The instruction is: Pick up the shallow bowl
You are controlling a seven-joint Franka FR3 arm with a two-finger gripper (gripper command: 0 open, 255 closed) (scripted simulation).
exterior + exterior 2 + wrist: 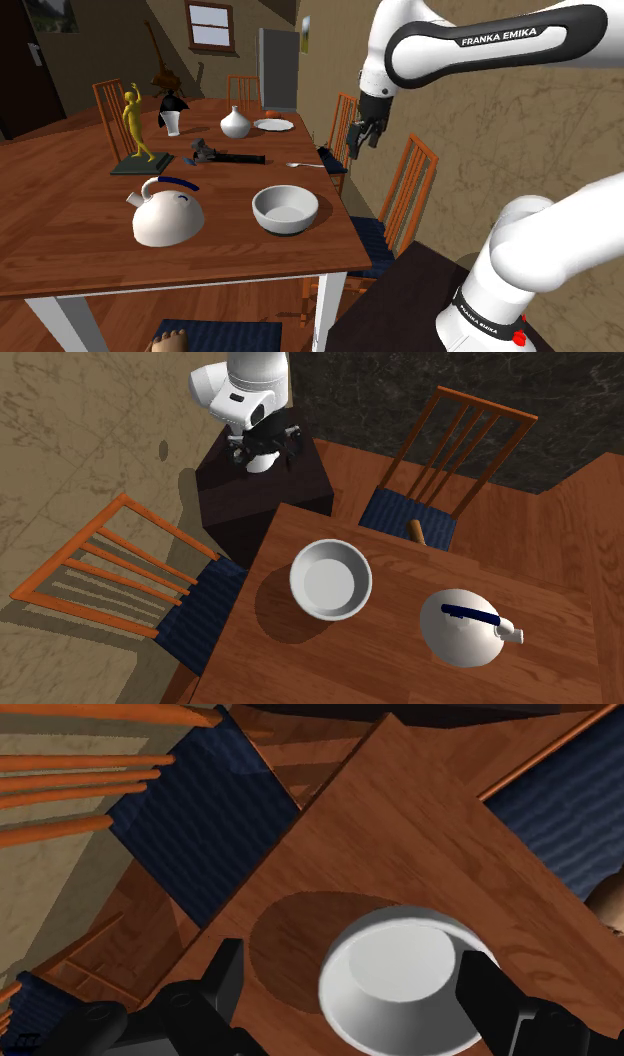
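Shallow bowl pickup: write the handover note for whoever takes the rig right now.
Gripper: open, empty, up in the air, pointed down at the bowl.
White bowl: upright on the wooden table, near its corner, beside a white kettle. Nothing touches it.
Done: gripper open, not yet over the bowl, no grasp yet.
Left: move over the bowl, descend, close on the rim, lift.

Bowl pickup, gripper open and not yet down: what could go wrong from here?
1. The bowl sits near the table corner, so a sideways nudge could slide it off the edge.
2. In the wrist view the open gripper spans about the bowl's full width. Approaching like this, it may land on the rim instead of clasping one wall.
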